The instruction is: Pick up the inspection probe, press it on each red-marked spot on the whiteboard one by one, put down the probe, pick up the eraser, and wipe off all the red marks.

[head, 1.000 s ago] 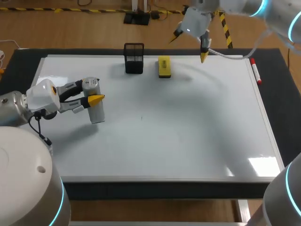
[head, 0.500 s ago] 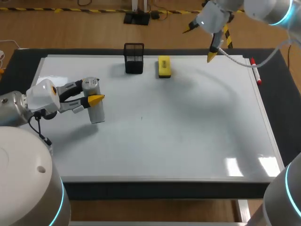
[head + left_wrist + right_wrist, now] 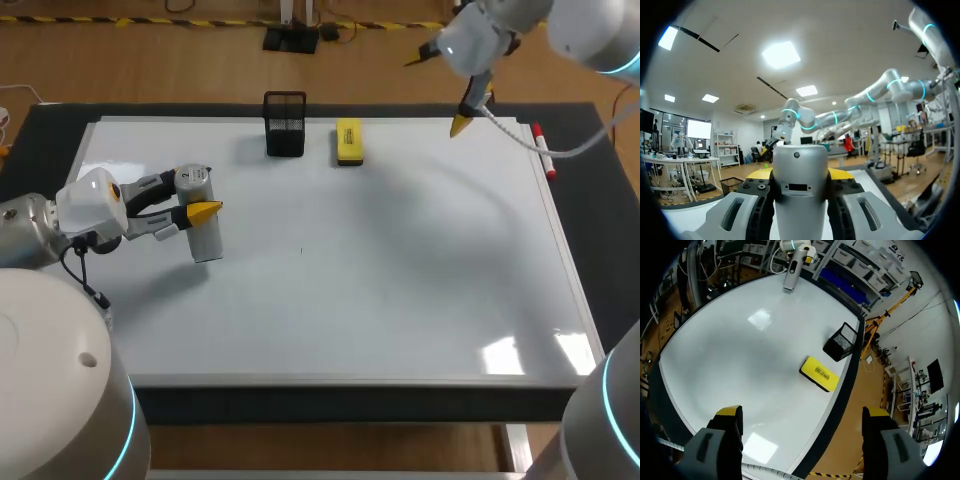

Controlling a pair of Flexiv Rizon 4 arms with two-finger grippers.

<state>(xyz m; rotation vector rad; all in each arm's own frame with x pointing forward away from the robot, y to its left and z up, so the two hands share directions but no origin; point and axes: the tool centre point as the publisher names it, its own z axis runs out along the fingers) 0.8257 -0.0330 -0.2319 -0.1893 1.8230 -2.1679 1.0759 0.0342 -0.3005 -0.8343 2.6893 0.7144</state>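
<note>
Clamping one probe [image 3: 207, 241] is left gripper [image 3: 196, 199]; right gripper [image 3: 437, 94] gapes near one eraser [image 3: 349, 141]

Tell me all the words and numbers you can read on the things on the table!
The eraser: a dark line of print on its yellow top, too small and blurred to read.
The probe: a small dark panel on its front, with no letters to make out.
The whiteboard: no writing to be seen.
The red marker: too small to tell.

One each: probe [image 3: 206, 243]; eraser [image 3: 349, 141]; holder [image 3: 285, 125]; marker [image 3: 543, 150]
</note>
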